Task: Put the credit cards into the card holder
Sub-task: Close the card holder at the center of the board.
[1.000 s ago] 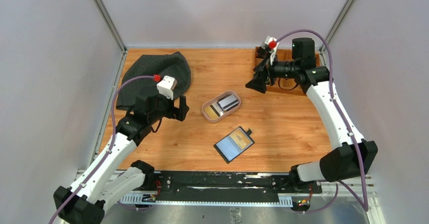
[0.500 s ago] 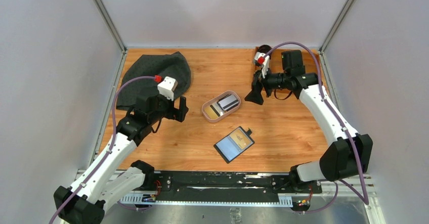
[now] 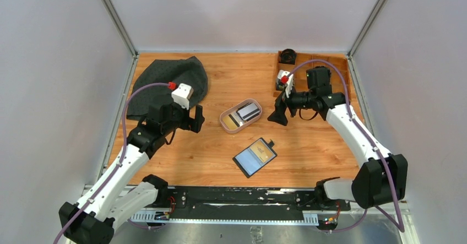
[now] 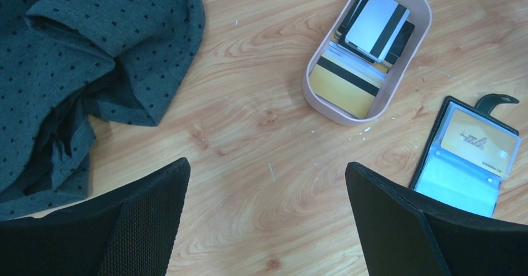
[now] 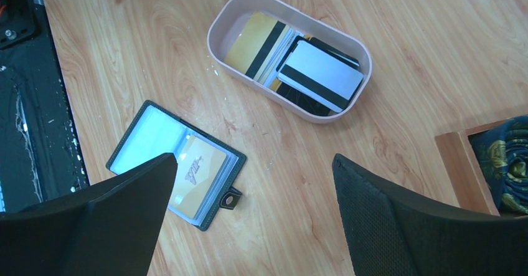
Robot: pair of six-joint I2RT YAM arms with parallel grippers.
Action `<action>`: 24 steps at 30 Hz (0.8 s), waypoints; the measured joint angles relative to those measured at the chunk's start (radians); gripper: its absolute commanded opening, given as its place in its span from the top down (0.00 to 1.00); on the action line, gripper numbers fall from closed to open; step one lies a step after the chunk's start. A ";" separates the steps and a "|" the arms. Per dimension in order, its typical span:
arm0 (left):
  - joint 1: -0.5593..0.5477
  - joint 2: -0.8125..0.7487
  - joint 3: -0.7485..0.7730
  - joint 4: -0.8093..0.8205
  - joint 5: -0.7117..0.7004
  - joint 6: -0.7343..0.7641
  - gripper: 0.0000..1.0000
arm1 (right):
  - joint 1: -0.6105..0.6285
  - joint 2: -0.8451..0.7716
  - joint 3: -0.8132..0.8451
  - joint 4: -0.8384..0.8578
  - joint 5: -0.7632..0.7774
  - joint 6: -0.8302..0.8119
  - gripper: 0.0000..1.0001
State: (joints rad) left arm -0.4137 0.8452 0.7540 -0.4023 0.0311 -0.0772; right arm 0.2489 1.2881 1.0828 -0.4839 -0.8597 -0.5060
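The cards (image 5: 319, 75) lie stacked in one pink tray (image 4: 324, 106) at mid-frame of the top view. One silver and one gold show, with black ones beneath, perhaps three. Another gold card (image 3: 263, 152) sits in the holder (image 3: 248, 163), which lies open just below the tray, apart from it, with bare wood all round. Both pincers gape wide and empty: the left gripper (image 3: 199, 118) left of the tray, the right gripper (image 3: 277, 113) right of it. One cloth (image 3: 170, 79) lies upper left, one box (image 5: 457, 164) upper right. Grey walls (image 3: 55, 90) close three sides of the table (image 3: 325, 145).
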 measured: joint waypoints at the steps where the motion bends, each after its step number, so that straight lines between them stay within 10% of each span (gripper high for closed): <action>1: 0.001 0.003 0.000 0.000 0.000 0.000 0.00 | 0.000 0.000 -0.012 0.009 0.000 -0.004 0.01; 11: 0.008 0.023 -0.005 0.011 0.074 -0.045 0.00 | 0.008 0.012 -0.205 0.064 0.039 -0.090 0.07; 17: -0.010 -0.006 -0.212 0.242 0.280 -0.401 0.00 | 0.112 0.015 -0.272 0.059 0.104 -0.189 0.15; 24: -0.375 -0.055 -0.370 0.327 0.147 -0.762 0.02 | 0.141 0.143 -0.232 0.038 0.180 -0.167 0.22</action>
State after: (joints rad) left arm -0.7891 0.7906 0.3843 -0.0757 0.1783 -0.8391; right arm 0.3901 1.4311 0.8505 -0.4458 -0.6796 -0.6731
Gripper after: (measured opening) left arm 0.999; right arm 0.800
